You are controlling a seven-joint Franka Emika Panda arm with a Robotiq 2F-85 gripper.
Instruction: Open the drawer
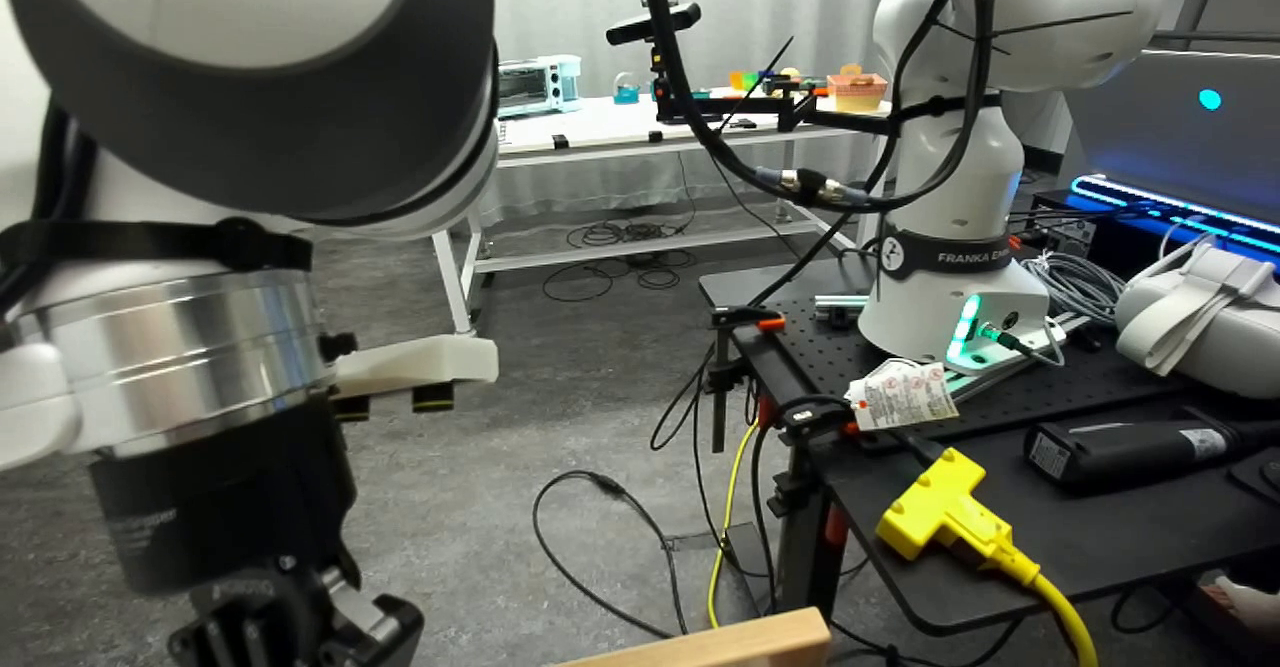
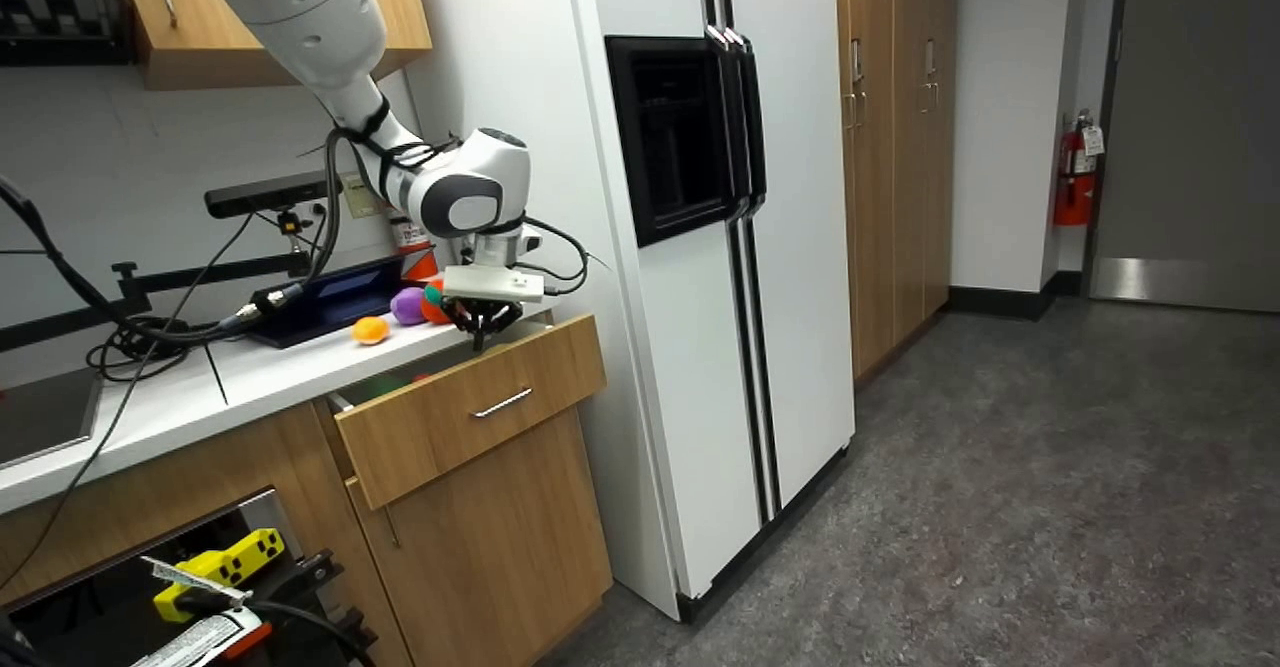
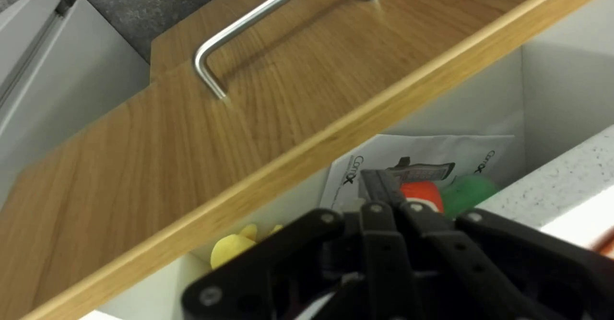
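Note:
The drawer is partly pulled out from under the white counter in an exterior view. It has a wood front and a silver bar handle. In the wrist view its pale top rim crosses diagonally, with the handle on the outer face. My gripper is shut and empty, its fingertips together over the drawer opening, between the front panel and the counter edge. It points down behind the front panel in an exterior view. I cannot tell whether the fingertips touch the panel.
The drawer holds a white printed packet, an orange-red item, a green item and a yellow toy. The counter bears an orange ball. A white refrigerator stands close beside the drawer.

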